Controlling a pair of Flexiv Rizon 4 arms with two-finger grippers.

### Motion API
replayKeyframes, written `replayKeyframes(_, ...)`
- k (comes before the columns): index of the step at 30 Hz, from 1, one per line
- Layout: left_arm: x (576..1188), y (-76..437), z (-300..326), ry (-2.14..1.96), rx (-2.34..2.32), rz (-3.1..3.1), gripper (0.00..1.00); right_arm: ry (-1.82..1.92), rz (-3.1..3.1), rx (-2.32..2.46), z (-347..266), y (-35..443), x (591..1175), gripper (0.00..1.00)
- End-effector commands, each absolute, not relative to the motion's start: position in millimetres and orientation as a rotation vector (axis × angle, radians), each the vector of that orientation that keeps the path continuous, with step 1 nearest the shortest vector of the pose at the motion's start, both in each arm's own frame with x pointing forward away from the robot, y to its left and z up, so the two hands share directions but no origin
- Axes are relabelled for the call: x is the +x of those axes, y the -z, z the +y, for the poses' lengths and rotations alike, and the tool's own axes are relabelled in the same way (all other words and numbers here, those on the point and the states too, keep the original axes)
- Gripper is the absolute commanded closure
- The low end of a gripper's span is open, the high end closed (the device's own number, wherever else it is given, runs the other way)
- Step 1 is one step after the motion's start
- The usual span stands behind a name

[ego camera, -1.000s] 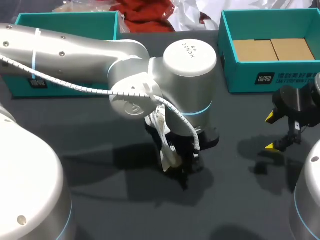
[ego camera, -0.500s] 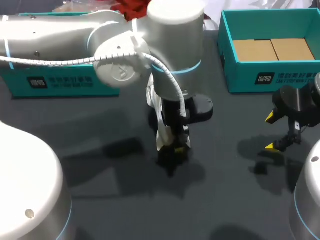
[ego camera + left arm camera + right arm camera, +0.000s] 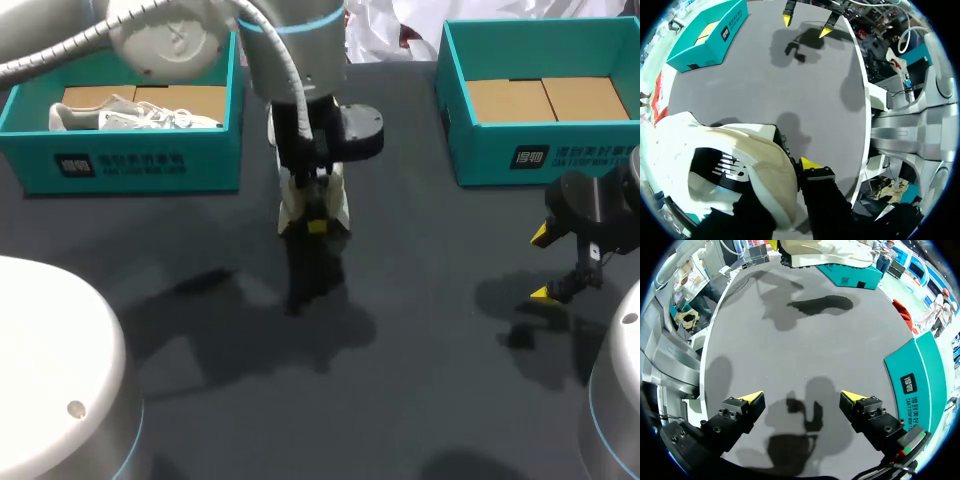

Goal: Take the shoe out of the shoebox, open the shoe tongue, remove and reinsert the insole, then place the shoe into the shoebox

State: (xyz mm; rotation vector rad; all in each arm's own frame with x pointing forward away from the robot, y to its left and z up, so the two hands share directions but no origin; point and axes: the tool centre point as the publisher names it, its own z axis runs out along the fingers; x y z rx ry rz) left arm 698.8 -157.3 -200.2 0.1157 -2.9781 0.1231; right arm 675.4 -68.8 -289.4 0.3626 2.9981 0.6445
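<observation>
Shoe (image 3: 292, 208) out of its box and off the table (image 3: 420, 350), hanging in the air just beside the near corner of the left box (image 3: 130, 165). Clamped there by the left gripper (image 3: 315, 222), fingers closed on it from two sides; in the left wrist view, one yellow tip against the shoe's edge, the other hidden behind it. Second shoe (image 3: 130, 112) lying inside the left box. Right box (image 3: 520, 150) holding nothing but its cardboard floor. Right gripper (image 3: 545, 262) well apart, over the table near the right box, fingers spread wide and holding nothing.

Judged done: the first step, taking the shoe out. Cannot tell from here whether the tongue is opened. No loose insole anywhere on the table or in either gripper, so either not yet pulled or already back inside; impossible to say which.

Certainly left: setting the shoe into a box and letting go. Probably left too, if the insole work is not yet done: bringing the shoe within reach of the free right gripper for tongue and insole.
</observation>
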Motion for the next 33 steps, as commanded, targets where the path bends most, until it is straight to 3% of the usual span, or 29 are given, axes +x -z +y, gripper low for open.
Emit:
replayKeyframes(1,728.4,159.4,-134.6,-0.119,0.077,-2.944,1.0,-0.643,2.995,0.362,-69.0,289.7,673.5,0.0)
replayKeyframes(11,796.4,134.3,-78.6,-0.123,0.017,-2.861,1.0,-0.643,2.995,0.362,-69.0,289.7,673.5,0.0)
replayKeyframes(27,796.4,134.3,-78.6,-0.123,0.017,-2.861,1.0,-0.643,2.995,0.362,-69.0,289.7,673.5,0.0)
replayKeyframes(33,829.5,119.7,-43.7,-0.103,-0.04,-2.846,1.0,-0.643,2.995,0.362,-69.0,289.7,673.5,0.0)
